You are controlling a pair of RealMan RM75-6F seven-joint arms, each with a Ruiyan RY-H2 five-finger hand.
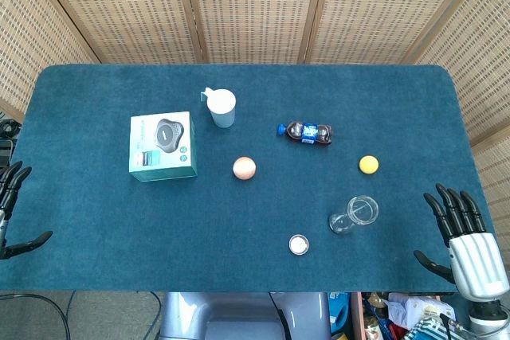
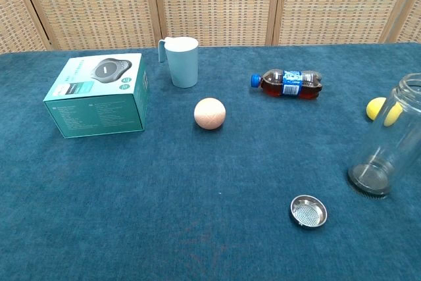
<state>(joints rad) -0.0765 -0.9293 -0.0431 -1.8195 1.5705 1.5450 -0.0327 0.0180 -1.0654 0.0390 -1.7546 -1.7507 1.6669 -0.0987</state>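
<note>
My left hand (image 1: 12,205) shows at the table's left edge in the head view, fingers spread, holding nothing. At the right front corner my right hand (image 1: 462,232) is likewise spread and empty, nearest the clear glass jar (image 1: 355,214) (image 2: 388,143) standing upright. Neither hand appears in the chest view. A small metal strainer lid (image 1: 299,244) (image 2: 308,210) lies in front of the jar. A peach ball (image 1: 245,168) (image 2: 210,113) sits mid-table, and a yellow ball (image 1: 367,165) (image 2: 376,108) lies behind the jar.
A teal box (image 1: 163,146) (image 2: 99,95) lies at the left, a pale blue cup (image 1: 221,107) (image 2: 181,61) behind the peach ball, and a small cola bottle (image 1: 307,133) (image 2: 288,83) on its side. Wicker screens (image 1: 255,5) back the blue table (image 1: 119,220).
</note>
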